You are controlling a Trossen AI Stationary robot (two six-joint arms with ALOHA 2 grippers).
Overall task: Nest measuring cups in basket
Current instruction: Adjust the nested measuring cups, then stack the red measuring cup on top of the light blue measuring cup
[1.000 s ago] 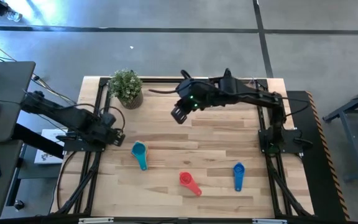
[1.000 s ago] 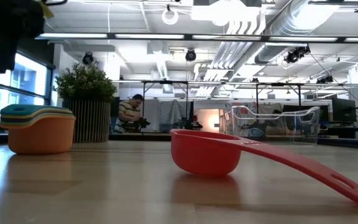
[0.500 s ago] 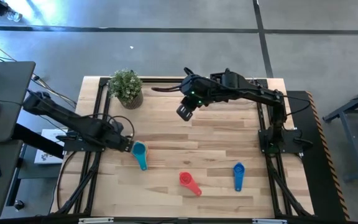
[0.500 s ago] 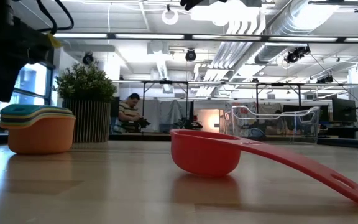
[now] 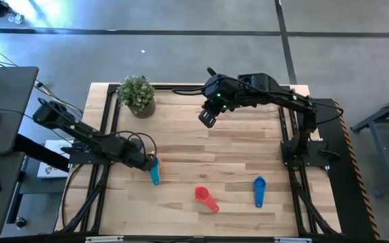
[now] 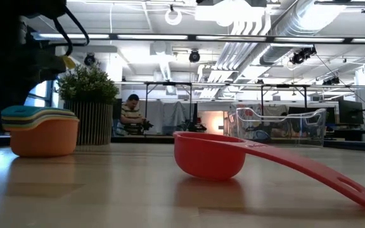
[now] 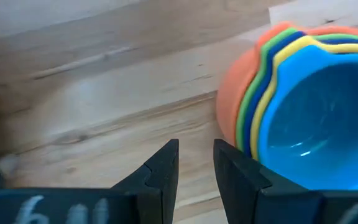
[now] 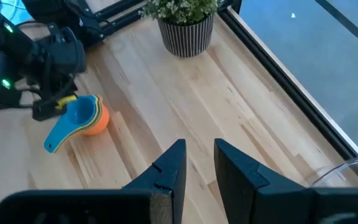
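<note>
Light blue cup (image 7: 316, 112) nests atop orange-bottomed stack (image 8: 82, 118); left pincer (image 7: 194, 165), narrowly parted and empty, just beside the stack

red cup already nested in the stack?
No. The red cup lies alone on the table, apart from the nested stack by the left gripper.
</note>
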